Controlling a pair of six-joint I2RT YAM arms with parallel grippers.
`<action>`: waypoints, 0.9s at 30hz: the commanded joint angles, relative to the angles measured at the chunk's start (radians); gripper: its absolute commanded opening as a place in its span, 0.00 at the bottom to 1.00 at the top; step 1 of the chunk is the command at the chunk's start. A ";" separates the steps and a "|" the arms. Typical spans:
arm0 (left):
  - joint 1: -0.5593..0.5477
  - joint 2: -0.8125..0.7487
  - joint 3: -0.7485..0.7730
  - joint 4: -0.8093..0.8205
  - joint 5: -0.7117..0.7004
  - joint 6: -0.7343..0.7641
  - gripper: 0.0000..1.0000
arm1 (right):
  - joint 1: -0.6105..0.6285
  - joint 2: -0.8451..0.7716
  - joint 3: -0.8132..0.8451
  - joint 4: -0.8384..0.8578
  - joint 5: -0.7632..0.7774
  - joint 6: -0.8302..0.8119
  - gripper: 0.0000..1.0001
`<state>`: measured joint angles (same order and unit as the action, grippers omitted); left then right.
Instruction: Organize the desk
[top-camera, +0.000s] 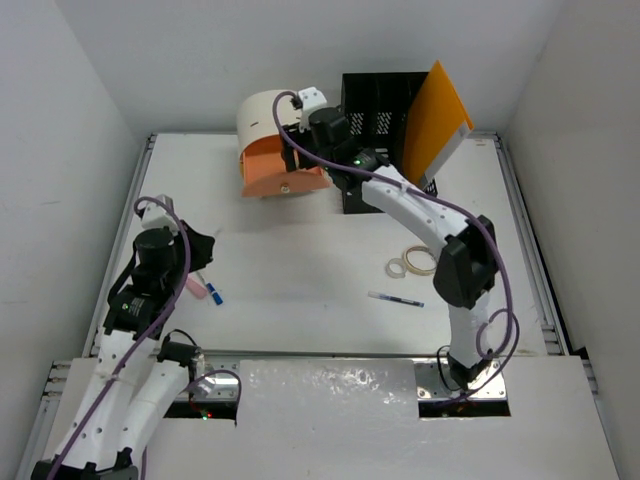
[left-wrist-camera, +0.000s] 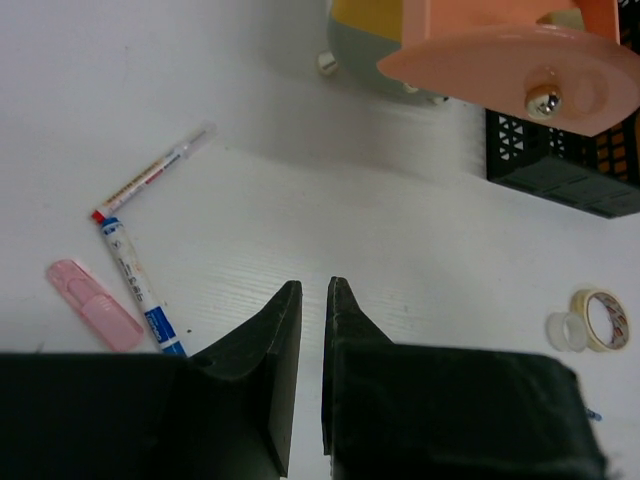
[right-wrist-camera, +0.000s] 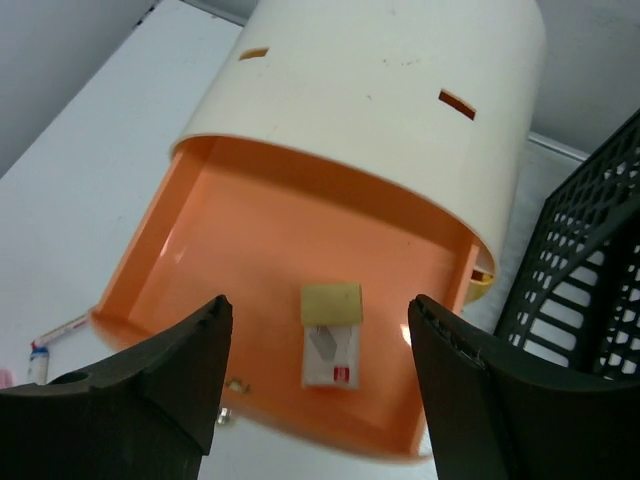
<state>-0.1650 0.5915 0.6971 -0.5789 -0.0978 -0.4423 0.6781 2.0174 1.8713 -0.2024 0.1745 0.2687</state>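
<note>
while the right gripper (right-wrist-camera: 315, 375) hangs spread over the orange drawer (right-wrist-camera: 300, 300) holding a small packet (right-wrist-camera: 331, 330), pens (left-wrist-camera: 140, 290), tape rolls (top-camera: 412, 264) remain loose on the counter (top-camera: 300, 290) and the left gripper (left-wrist-camera: 312, 300) is nearly pressed together

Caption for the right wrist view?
Open right gripper above the orange drawer holding a small packet, black crate alongside.

Orange drawer unit (top-camera: 280, 150), black crate (top-camera: 380, 110), tape rolls (top-camera: 412, 264), pens (left-wrist-camera: 140, 290), pink highlighter (left-wrist-camera: 95, 305).

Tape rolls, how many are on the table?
2: a tan tape roll and a smaller clear tape roll, touching, beside the right arm. Others may be hidden.
</note>
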 joint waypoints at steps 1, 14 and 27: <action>-0.010 0.054 0.071 0.095 -0.071 0.039 0.08 | 0.006 -0.187 -0.053 0.083 -0.029 -0.046 0.69; -0.007 0.476 0.274 0.419 -0.054 0.128 0.00 | 0.009 -0.442 -0.558 0.170 -0.145 0.168 0.69; -0.005 0.654 0.427 0.560 -0.053 0.152 0.00 | 0.020 -0.255 -0.537 0.379 -0.251 0.290 0.69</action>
<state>-0.1650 1.2518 1.0935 -0.0723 -0.1730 -0.2928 0.6918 1.7176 1.2701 0.0738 -0.0422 0.5240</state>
